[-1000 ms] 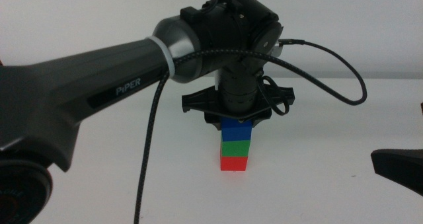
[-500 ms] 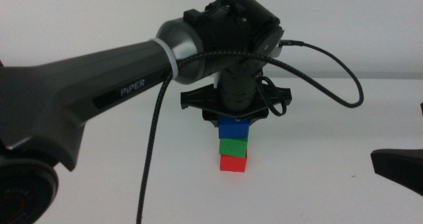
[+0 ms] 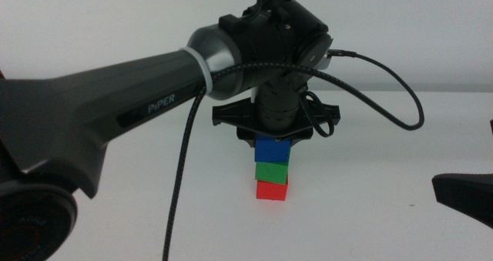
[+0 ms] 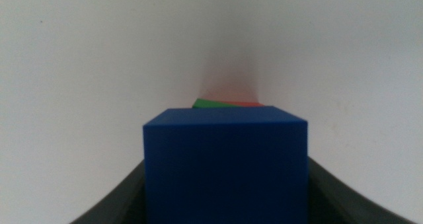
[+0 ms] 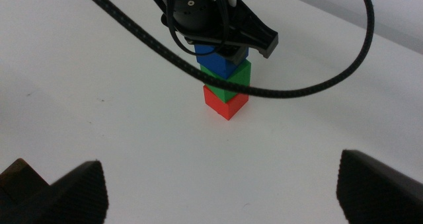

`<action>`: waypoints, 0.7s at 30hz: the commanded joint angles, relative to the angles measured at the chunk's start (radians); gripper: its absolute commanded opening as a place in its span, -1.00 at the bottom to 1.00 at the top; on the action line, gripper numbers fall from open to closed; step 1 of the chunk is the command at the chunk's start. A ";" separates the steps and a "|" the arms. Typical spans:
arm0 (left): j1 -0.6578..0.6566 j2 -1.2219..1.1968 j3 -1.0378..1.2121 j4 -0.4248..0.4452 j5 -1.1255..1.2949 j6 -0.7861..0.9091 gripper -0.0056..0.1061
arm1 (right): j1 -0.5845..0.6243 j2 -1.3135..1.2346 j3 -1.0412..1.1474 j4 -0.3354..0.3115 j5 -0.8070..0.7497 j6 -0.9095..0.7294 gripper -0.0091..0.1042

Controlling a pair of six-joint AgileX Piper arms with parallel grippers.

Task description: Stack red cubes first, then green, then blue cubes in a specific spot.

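With our left tool [image 3: 274, 142] gripping the blue cube [image 3: 274, 150] atop green [image 3: 273, 171] and red [image 3: 272, 190], a skewed release could topple it toward 6 o'clock; our right tool [image 5: 218, 184] waits open.

The left arm [image 3: 115, 115] is a dark grey tapered casing lettered "PiPER" in white, ending at a silver ring before a black wrist housing [image 3: 277, 38]. A braided black cable [image 3: 181, 176] hangs at 6 o'clock; a thinner one loops toward 3 o'clock.
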State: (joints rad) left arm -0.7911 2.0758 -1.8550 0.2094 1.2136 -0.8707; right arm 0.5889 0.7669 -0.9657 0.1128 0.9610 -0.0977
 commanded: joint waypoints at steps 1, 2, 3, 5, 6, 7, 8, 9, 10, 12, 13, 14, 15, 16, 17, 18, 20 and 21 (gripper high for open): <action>-0.007 0.017 0.002 -0.024 0.084 0.011 -0.79 | -0.005 -0.002 0.001 -0.005 -0.011 -0.004 0.79; -0.007 0.017 0.002 -0.030 0.088 0.013 -0.72 | -0.005 -0.002 0.001 -0.005 -0.011 -0.004 0.79; -0.007 0.019 0.002 -0.031 0.090 0.021 -0.65 | -0.005 -0.002 0.001 -0.005 -0.011 -0.004 0.79; -0.007 0.024 0.002 -0.040 0.090 0.028 -0.49 | -0.005 -0.002 0.001 -0.005 -0.011 -0.004 0.79; -0.007 0.026 0.002 -0.046 0.090 0.028 -0.38 | -0.005 -0.002 0.001 -0.005 -0.011 -0.004 0.79; -0.007 0.028 0.002 -0.045 0.090 0.037 -0.26 | -0.005 -0.002 0.001 -0.005 -0.011 -0.004 0.79; -0.007 0.030 0.002 -0.047 0.090 0.047 -0.14 | -0.005 -0.002 0.001 -0.005 -0.011 -0.004 0.79; -0.007 0.030 0.002 -0.050 0.090 0.059 -0.01 | -0.005 -0.002 0.001 -0.005 -0.011 -0.004 0.79; -0.007 0.030 0.002 -0.049 0.088 0.065 0.10 | -0.005 -0.002 0.001 -0.005 -0.011 -0.004 0.79; -0.007 0.030 0.002 -0.049 0.088 0.089 0.36 | -0.005 -0.002 0.001 -0.005 -0.011 -0.004 0.79; -0.007 0.030 0.002 -0.041 0.090 0.091 0.48 | -0.005 -0.002 0.001 -0.005 -0.011 -0.004 0.79; -0.007 0.026 0.002 -0.036 0.093 0.095 0.56 | -0.005 -0.002 0.001 -0.005 -0.011 -0.004 0.79; -0.007 0.019 0.002 -0.032 0.095 0.105 0.66 | -0.005 -0.002 0.001 -0.005 -0.011 -0.004 0.79; -0.007 0.004 0.002 -0.028 0.095 0.119 0.75 | -0.005 -0.002 0.001 -0.005 -0.011 -0.004 0.79; -0.007 -0.010 0.002 -0.026 0.097 0.126 0.78 | -0.005 -0.002 0.001 -0.005 -0.011 -0.004 0.79; -0.007 -0.035 0.002 -0.024 0.097 0.136 0.78 | -0.005 -0.002 0.001 -0.005 -0.011 -0.004 0.79; -0.007 -0.094 0.002 -0.009 0.097 0.162 0.78 | -0.005 -0.002 0.001 -0.005 -0.011 -0.004 0.79; -0.007 -0.131 0.002 0.004 0.099 0.192 0.78 | -0.005 -0.002 0.001 -0.005 -0.011 -0.004 0.79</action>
State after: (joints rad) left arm -0.7911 2.0174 -1.8529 0.1895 1.2174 -0.7187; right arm 0.5889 0.7669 -0.9657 0.1128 0.9610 -0.0960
